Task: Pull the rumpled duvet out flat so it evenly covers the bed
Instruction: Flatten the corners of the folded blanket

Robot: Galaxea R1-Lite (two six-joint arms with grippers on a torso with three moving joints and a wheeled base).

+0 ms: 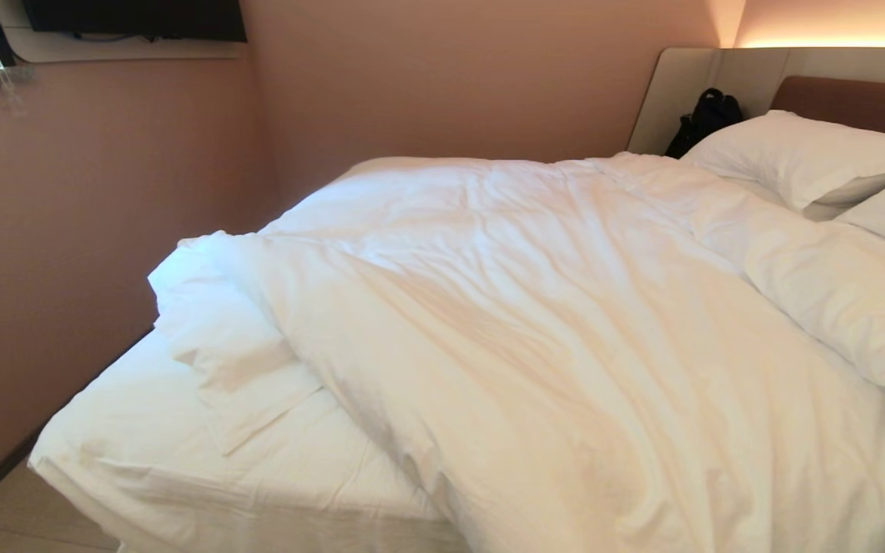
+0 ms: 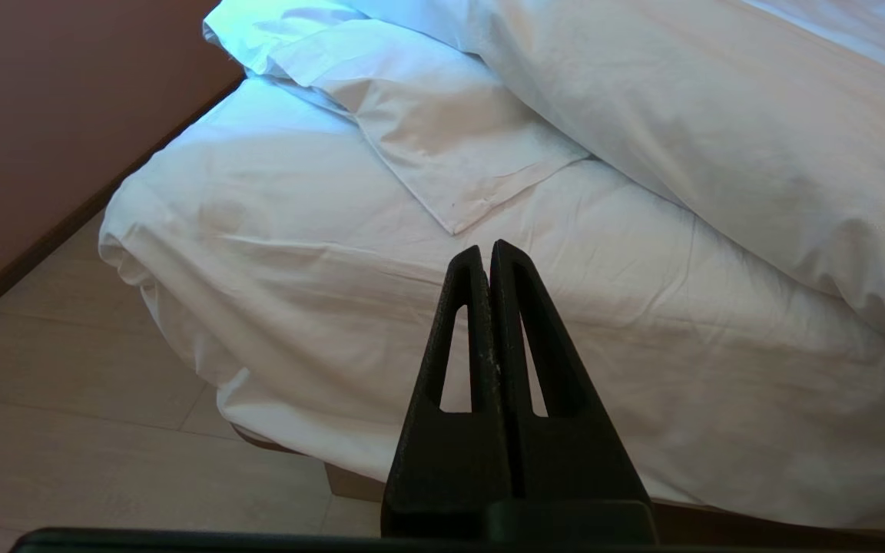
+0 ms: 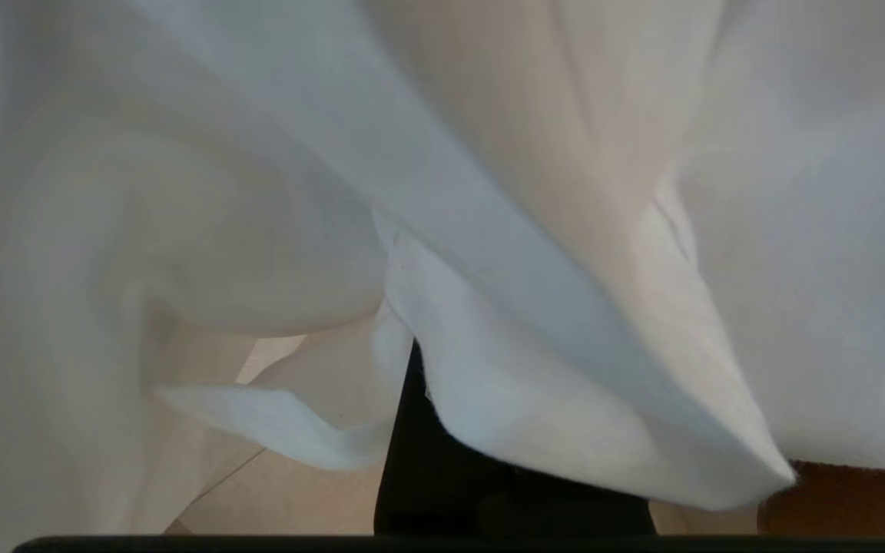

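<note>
Duvet, nearest you: one duvet (image 1: 565,330), thick, white and wrinkled, fills most of the head view. It lies slantwise over the bed (image 1: 127,461), bunched at the far foot corner and hanging over the near side.
Right gripper: your right gripper (image 3: 412,369) sits under the hanging duvet edge. Only a dark part of it shows in the right wrist view; fabric covers the rest. Its jaws are pressed together, pinching the duvet edge that drapes over them.
Left gripper: your left gripper (image 2: 486,257) hangs off the foot corner of the bed, clear of the sheet, jaws pressed together on nothing.
Grippers, count: two, neither in the head view.
Bed: one; its bare white sheet shows at the foot, where the duvet does not reach.
Folded corner: one flat flap of the duvet (image 2: 450,138) lies doubled back on the bare sheet, just beside the bulk of the cover.
Pillows: two pillows (image 1: 796,153) at the head end, one partly cut off at the picture's edge.
Headboard: one headboard (image 1: 850,100), beige panel with a brown pad, behind the pillows.
Bag: one black bag (image 1: 704,119) leans against the headboard beside the far pillow.
Wall: a pink wall (image 1: 104,192) runs close along the far side and foot of the bed.
Floor: pale floor (image 2: 66,430) around the foot corner.
</note>
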